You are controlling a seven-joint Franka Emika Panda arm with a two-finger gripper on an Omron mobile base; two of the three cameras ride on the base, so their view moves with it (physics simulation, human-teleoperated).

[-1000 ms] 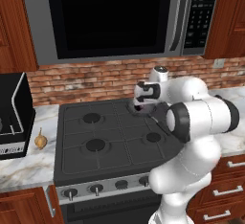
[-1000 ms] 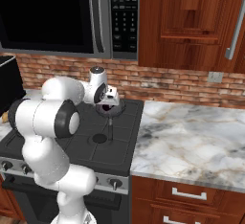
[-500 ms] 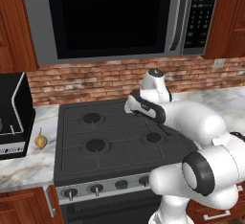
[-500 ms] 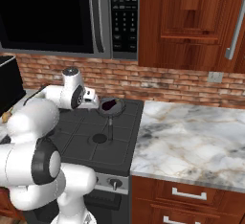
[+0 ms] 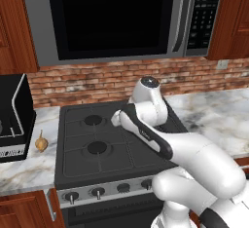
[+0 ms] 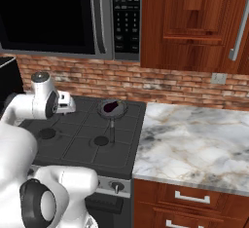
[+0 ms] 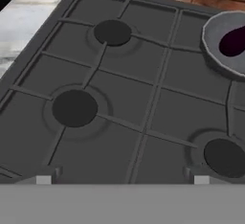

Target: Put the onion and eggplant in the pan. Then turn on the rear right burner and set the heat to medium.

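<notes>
Your gripper (image 7: pixel 122 180) stands with its two small dark tips spread wide and nothing between them, looking down over the black four-burner gas stove (image 7: pixel 143 98). In the right base view the white hand (image 6: pixel 58 104) sits above the stove's left half, well left of the pan.

Compare with a second ago: then the hand hung right at the pan on the rear right burner; now the arm has swung leftward across the stove and away from it, and the jaws have eased a little wider.

You can see the small round dark grey frying pan (image 6: pixel 113 109) resting on the rear right burner, its thin black handle pointing toward the stove front. Inside it lies the small glossy dark purple eggplant (image 6: pixel 113 106), nearly black; in the hand view it shows as a purple patch (image 7: pixel 233 42) in the grey bowl of the pan (image 7: pixel 213 46) at the right edge.

Your small round tan-yellow onion (image 5: pixel 41 143), with its short pointed tip upward, sits on the grey-veined marble worktop (image 5: pixel 29 166) just left of the stove, beside a black appliance (image 5: pixel 12 120). It is well apart from the pan and from the gripper.
</notes>
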